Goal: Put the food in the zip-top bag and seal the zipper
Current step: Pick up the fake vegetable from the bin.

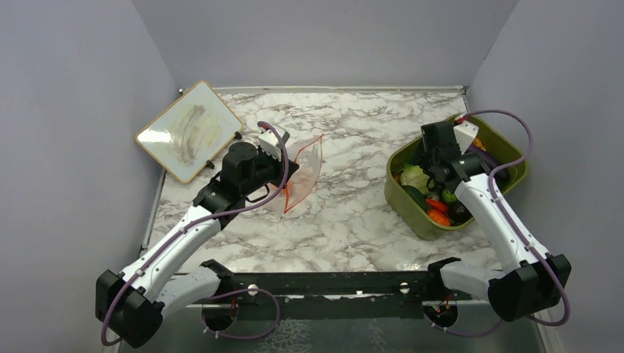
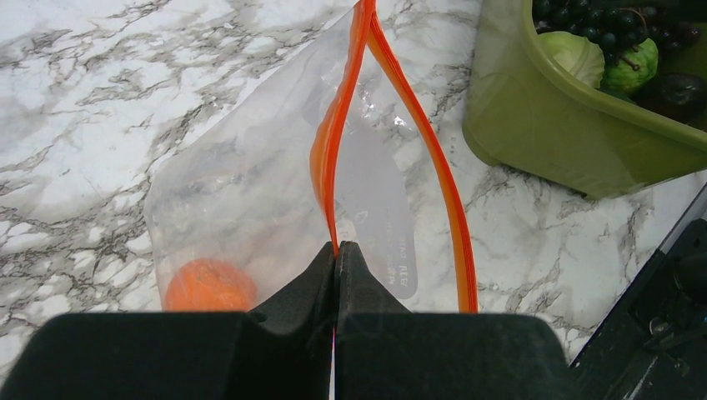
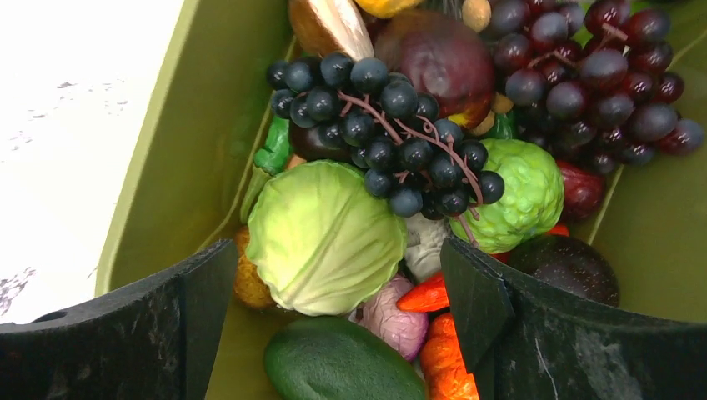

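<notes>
the step in hand looks like fetching the next piece of food. the right gripper (image 3: 338, 260) hangs inside the olive-green plastic bin (image 3: 188, 125), fingers spread wide with nothing gripped, straddling the light-green cabbage-like ball (image 3: 321, 237). a bunch of dark purple grapes (image 3: 392, 142) lies at 12 o'clock of that ball, overlapping its top edge.

on the white-and-grey marble table (image 1: 353, 220), at about 9 o'clock from the bin, the left gripper (image 2: 336, 250) has its fingers pinched tight on the thin red-orange zipper (image 2: 332, 158) of the small clear crinkly zip-top bag (image 2: 242, 183). it lifts one lip so the mouth gapes toward the bin. one round orange piece (image 2: 208, 285) already sits in the bag, at 7 o'clock in the left wrist view.

next, i judge, the right fingers need to drop a little, close on the cabbage ball, lift clear of the bin's rim and travel toward 9 o'clock to the bag's mouth. the ball looks wide against that narrow opening, so entry will want care.

room is tight in the bin: its wall stands just beside the finger at 9 o'clock in the right wrist view, and packed toys crowd the other finger. nothing stands between bin and bag. a wood-framed whiteboard (image 1: 189, 131) rests at 10 o'clock, well apart from that route.
</notes>
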Controlling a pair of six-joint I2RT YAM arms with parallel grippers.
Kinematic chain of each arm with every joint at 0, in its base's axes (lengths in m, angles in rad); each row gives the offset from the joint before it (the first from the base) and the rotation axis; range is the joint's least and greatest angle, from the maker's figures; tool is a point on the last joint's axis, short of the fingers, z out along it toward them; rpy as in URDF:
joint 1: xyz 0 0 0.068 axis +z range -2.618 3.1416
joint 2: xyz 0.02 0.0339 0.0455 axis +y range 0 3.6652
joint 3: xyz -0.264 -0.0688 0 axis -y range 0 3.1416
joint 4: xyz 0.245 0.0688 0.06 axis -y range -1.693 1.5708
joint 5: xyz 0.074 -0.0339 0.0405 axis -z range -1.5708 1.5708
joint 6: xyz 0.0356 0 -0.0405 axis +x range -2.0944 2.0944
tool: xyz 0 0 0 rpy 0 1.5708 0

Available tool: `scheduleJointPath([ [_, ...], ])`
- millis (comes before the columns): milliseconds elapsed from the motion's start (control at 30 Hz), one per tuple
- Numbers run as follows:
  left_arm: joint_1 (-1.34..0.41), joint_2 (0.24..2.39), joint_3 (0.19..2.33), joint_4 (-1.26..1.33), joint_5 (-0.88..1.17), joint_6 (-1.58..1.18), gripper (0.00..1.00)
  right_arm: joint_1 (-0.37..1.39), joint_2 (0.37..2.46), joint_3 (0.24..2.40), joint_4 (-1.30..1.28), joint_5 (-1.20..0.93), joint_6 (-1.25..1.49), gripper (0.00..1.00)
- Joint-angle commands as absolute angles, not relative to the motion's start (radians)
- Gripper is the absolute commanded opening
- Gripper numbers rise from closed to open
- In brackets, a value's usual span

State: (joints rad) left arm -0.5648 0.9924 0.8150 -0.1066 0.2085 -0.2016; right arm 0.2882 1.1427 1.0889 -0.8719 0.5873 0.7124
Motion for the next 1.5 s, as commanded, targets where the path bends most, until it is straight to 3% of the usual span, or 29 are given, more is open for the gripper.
scheduleJointPath([
  [0,-0.565,0.97,0.804,-0.09,0.185,-0.184,0.0,0.268,1.206,1.089,-0.941,0.553,0.838,0.93],
  [933,-0.565,0.987,0.806,-0.1,0.191,-0.178,0.0,0.247,1.379,1.007,-0.88,0.559,1.058,0.97],
  [1300,-0.565,0.976,0.799,-0.094,0.184,-0.176,0.0,0.246,1.295,0.976,-0.829,0.611,1.041,0.75],
  [1467,-0.564,0.97,0.798,-0.092,0.181,-0.176,0.0,0.247,1.294,0.976,-0.851,0.618,1.05,0.73],
])
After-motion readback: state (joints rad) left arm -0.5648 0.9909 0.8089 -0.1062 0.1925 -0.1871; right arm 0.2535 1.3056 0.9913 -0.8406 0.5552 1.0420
